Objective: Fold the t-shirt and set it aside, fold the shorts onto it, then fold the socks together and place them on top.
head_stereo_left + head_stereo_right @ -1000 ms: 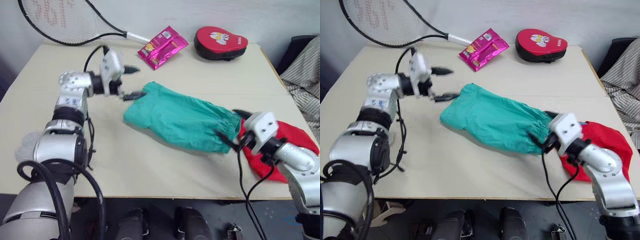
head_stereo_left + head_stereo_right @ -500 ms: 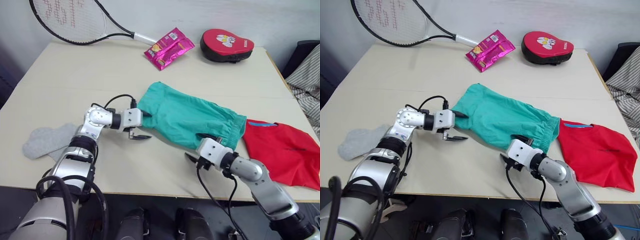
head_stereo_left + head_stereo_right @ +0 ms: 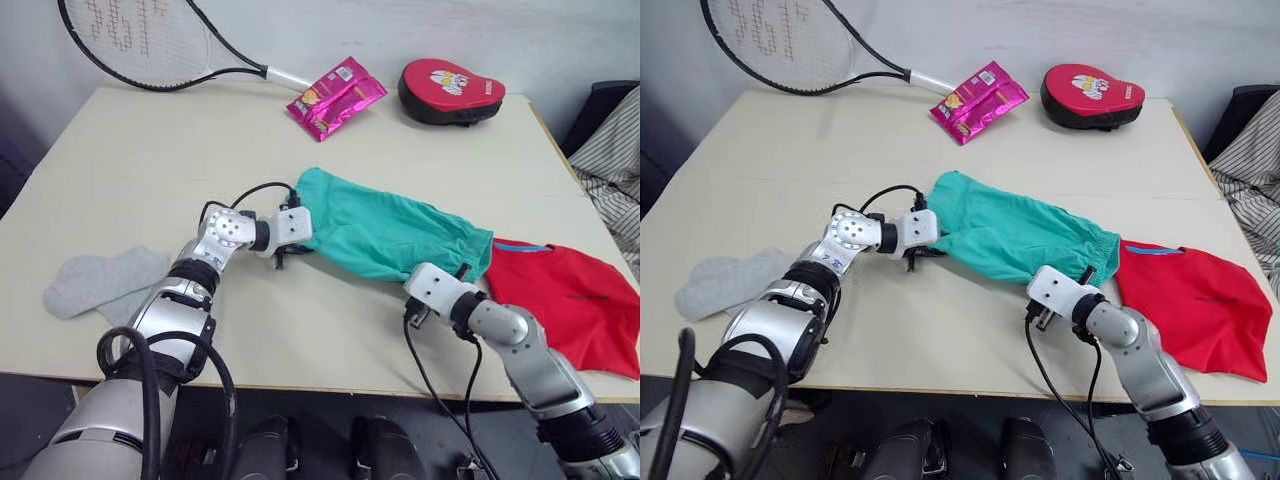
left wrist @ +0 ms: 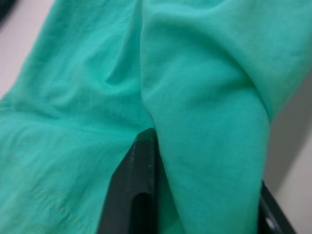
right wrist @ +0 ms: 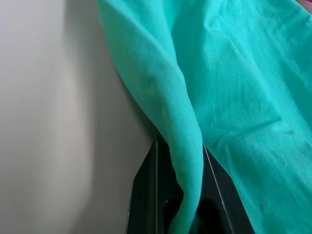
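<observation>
While the shorts [image 3: 385, 232] lie across the middle of the table [image 3: 130, 180], each end is being pinched: the left gripper [image 3: 288, 250] has its fingers closing on the leg end, the right gripper [image 3: 1072, 292] has its fingers closed on the waistband fold. Beside them lies the t-shirt [image 3: 570, 305]; the socks [image 3: 100, 285] rest near the left edge.

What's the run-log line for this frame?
step: shorts fold | left gripper: closing on shorts | right gripper: shut on shorts | t-shirt: aside
</observation>
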